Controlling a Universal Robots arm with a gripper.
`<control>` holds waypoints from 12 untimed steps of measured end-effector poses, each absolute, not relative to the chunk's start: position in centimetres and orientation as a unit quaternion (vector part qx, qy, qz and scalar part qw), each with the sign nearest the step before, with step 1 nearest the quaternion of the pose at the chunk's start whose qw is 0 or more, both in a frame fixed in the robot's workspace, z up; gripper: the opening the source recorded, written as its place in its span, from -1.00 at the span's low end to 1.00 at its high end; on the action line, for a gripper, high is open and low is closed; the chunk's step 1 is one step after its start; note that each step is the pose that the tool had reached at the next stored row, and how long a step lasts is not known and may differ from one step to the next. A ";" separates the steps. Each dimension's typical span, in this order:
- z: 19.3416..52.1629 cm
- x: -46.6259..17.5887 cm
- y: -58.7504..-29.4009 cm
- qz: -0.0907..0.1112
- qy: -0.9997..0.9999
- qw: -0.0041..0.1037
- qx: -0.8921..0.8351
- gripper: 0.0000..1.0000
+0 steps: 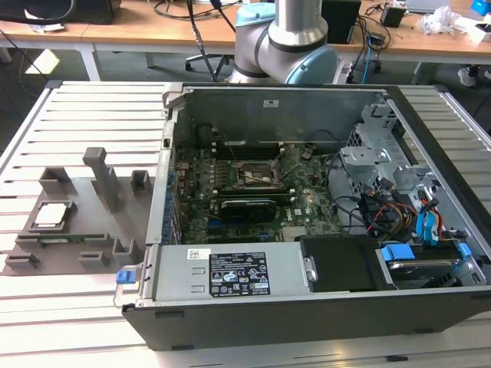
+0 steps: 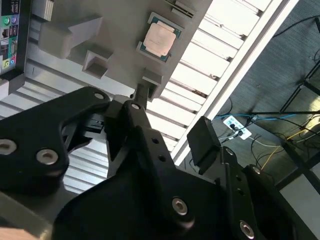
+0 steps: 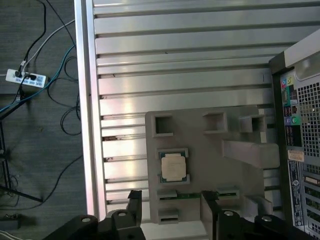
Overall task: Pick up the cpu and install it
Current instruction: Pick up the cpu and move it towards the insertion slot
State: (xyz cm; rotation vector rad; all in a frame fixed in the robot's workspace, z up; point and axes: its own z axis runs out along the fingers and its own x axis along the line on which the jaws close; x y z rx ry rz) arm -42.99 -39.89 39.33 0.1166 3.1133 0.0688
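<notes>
While the cpu (image 1: 50, 215) lies flat in its square recess on the grey holder plate (image 1: 84, 222), at the exterior view's left and just below mid-height, we judge the job to be at its very start: nothing has been lifted and nothing fitted. In the first wrist view the gripper (image 3: 171, 204) hangs above that plate with its black fingers (image 3: 210, 200) spread wide and nothing between them; the cpu (image 3: 174, 166) sits just beyond their tips, clearly apart from both, silvery top plate facing up. Across the slatted table (image 1: 77, 115), the open computer case (image 1: 268, 314) takes up the centre and right of the exterior view, its motherboard (image 1: 307, 203) exposed. The black-framed socket (image 1: 257, 175), near the middle of that frame, appears bare, with no chip seated in it. By our reading, the grasp, the carry to the case and the seating in the socket are all left to do.
</notes>
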 end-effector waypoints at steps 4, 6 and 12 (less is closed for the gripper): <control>39.3 -43.0 -39.9 0.022 0.999 0.013 0.037 0.44; 39.3 -42.9 -39.9 0.011 0.999 0.013 0.036 0.44; 39.2 -42.4 -39.9 0.009 1.000 0.012 0.019 0.44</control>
